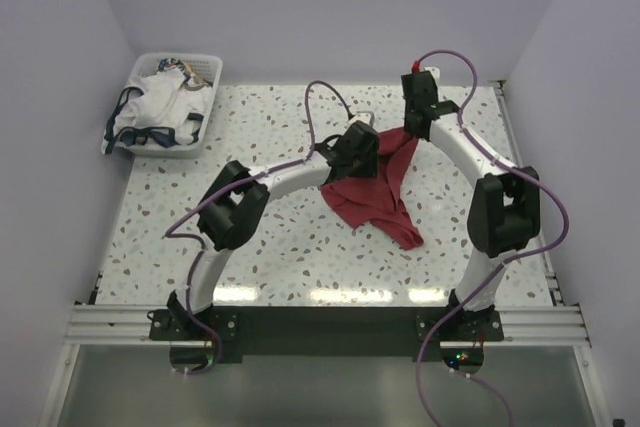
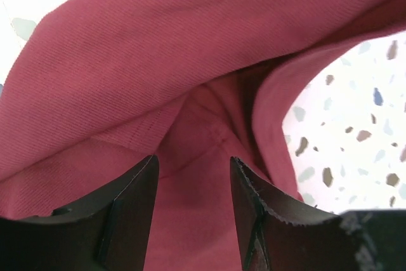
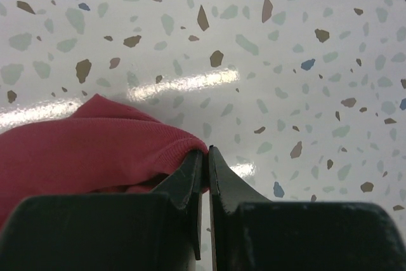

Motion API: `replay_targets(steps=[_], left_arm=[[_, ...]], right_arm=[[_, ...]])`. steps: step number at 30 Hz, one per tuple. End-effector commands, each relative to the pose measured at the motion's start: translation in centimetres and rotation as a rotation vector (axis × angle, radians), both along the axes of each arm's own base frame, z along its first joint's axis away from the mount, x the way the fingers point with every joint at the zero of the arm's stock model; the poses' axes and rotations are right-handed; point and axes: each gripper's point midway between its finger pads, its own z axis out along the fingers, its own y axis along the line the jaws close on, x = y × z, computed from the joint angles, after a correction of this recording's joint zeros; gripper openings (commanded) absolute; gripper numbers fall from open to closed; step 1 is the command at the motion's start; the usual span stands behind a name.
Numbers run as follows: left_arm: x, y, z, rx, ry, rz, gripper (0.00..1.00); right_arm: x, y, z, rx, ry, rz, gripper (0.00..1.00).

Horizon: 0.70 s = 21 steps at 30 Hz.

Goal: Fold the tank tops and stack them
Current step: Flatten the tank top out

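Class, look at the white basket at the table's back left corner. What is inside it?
A crumpled white tank top with navy trim fills the basket. Its folds cover the basket's floor, so anything beneath is hidden.

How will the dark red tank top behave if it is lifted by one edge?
Probably floppy: the dark red tank top drapes in soft folds from the right gripper. Likely light, since a thin pinch on its edge holds it.
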Motion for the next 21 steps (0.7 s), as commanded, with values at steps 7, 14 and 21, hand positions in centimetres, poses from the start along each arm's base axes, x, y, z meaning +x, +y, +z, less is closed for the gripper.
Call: replay_targets(steps=[7,14,21], left_arm=[[0.9,0.9,-2.2,0.080,-0.016,0.065,0.35],[-0.2,3.8,-2.9,0.143,-0.004,0.091,0.01],[0.8,10.8,0.9,0.165,-0.068,0.174,0.00]], right_arm=[[-0.8,-2.7,-2.9,0.077,0.044,-0.106,0.00],[-2.0,-3.7,-4.0,0.108,0.053,-0.152,0.00],[-3.7,-3.6,-4.2,0.165,0.014,-0.178,0.00]])
